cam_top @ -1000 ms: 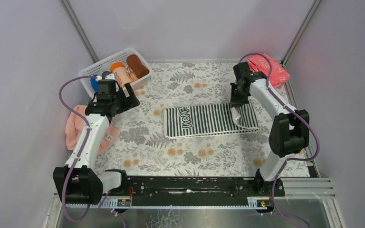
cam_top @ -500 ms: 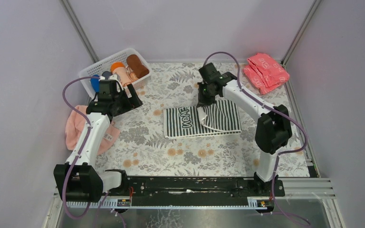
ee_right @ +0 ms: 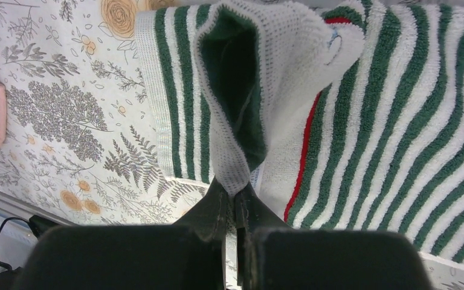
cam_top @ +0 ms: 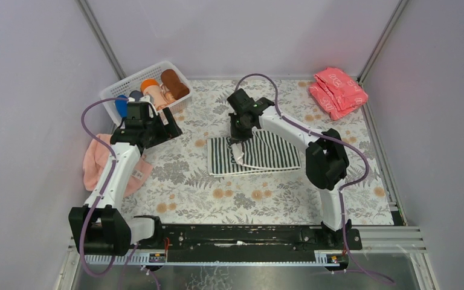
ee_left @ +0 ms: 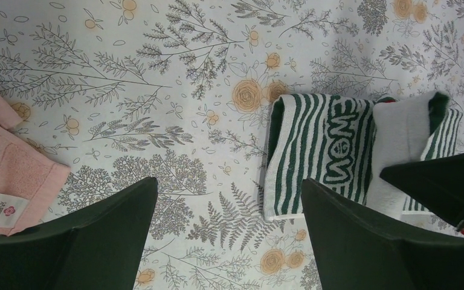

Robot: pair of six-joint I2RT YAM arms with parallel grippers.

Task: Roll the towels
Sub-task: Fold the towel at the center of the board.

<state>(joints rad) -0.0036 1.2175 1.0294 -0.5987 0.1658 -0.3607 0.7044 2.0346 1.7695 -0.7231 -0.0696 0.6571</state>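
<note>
The dark-and-white striped towel (cam_top: 260,152) lies mid-table, its right end folded over leftward. My right gripper (cam_top: 240,130) is shut on that folded edge (ee_right: 234,163) and holds it above the towel's left part. The lettering (ee_left: 342,144) shows in the left wrist view. My left gripper (cam_top: 168,128) is open and empty above the floral cloth, left of the striped towel (ee_left: 314,151). The pale pink towel (cam_top: 96,160) lies flat at the left under my left arm. A rust-brown rolled towel (cam_top: 174,83) lies in the basket.
A white basket (cam_top: 112,92) at the back left holds several rolled towels. A stack of folded red-pink cloths (cam_top: 338,90) lies at the back right corner. Side walls stand close on both sides.
My right gripper has carried the towel's right end leftward across the towel, folding it over. The left arm has hardly moved.
</note>
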